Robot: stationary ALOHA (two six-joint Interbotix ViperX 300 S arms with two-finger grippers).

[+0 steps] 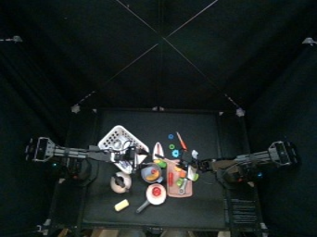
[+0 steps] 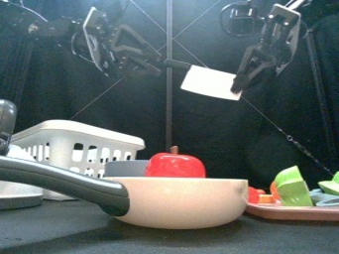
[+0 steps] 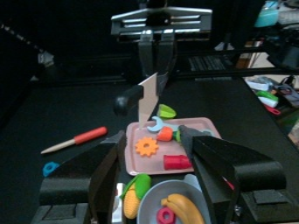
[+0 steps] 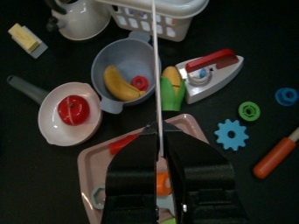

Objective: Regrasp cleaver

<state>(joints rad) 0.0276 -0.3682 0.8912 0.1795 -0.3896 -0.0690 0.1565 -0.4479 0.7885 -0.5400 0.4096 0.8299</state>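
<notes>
Cleaver (image 2: pixel 208 81) level, blade toward left arm

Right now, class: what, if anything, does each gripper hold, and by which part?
The right gripper holds the cleaver in the air by its handle end, blade out. The left gripper stands open and holds nothing.

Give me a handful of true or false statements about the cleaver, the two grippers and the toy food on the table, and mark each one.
1. The right gripper holds the white-bladed toy cleaver in the air. True.
2. The left gripper is clamped on the cleaver's blade. False: its jaws stand wide open and empty, facing the cleaver.
3. A red toy apple sits in the pale frying pan with a dark handle. True.
4. The yellow toy banana lies on the pink tray. False: it lies in the grey bowl.
5. The white slatted basket hangs from the left gripper. False: it stands on the table.
</notes>
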